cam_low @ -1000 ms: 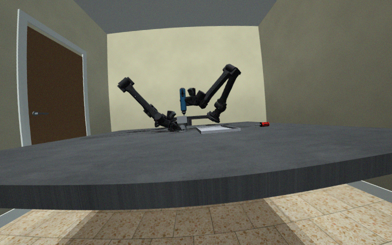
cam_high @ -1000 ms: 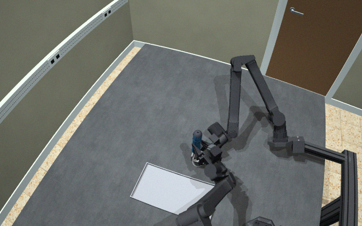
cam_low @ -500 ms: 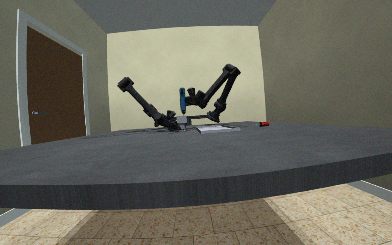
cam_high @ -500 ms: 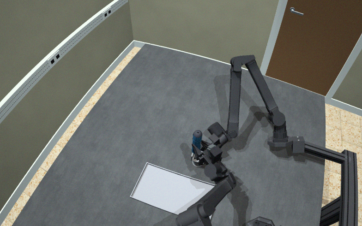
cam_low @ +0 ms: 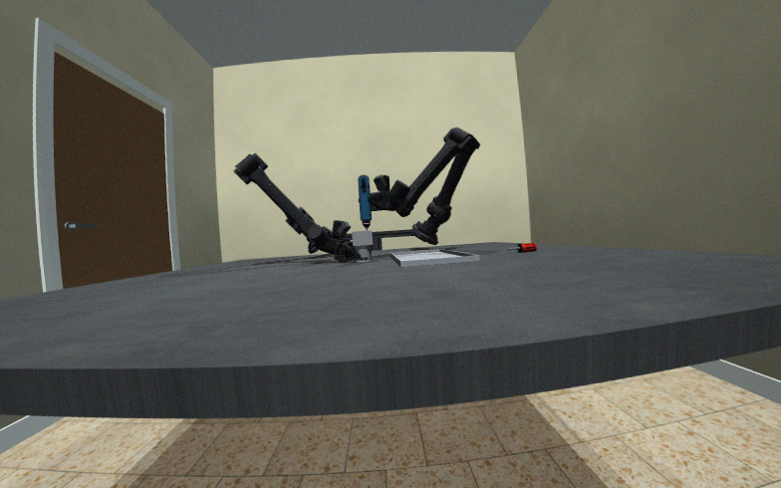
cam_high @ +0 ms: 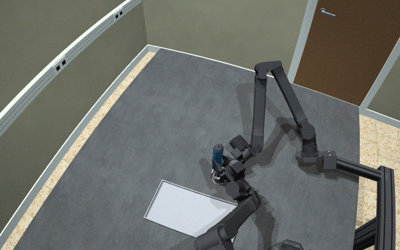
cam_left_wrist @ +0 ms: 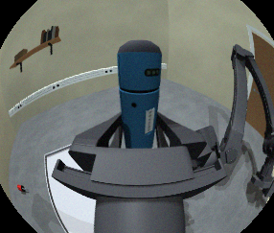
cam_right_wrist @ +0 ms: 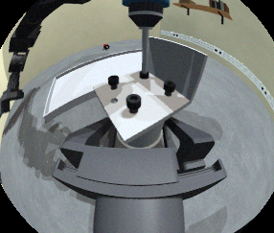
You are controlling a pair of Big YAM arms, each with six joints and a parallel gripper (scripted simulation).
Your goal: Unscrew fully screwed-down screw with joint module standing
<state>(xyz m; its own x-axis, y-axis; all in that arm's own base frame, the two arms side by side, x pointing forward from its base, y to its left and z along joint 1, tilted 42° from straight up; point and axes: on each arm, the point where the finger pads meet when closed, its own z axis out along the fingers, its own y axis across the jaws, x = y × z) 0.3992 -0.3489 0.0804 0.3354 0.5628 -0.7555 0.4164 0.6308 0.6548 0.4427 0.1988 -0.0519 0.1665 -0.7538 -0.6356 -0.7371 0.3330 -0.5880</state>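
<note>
My left hand (cam_high: 216, 164) (cam_low: 368, 201) (cam_left_wrist: 140, 128): half-open, gripping screwdriver (cam_high: 218, 155) (cam_low: 364, 196) (cam_left_wrist: 139, 71) (cam_right_wrist: 146, 17) upright for its screw (cam_right_wrist: 145, 75)
My right hand (cam_low: 355, 255) (cam_right_wrist: 141, 137): partly open, clasping joint module (cam_high: 218, 180) (cam_low: 365, 254) (cam_right_wrist: 149, 140) against twisting
</note>
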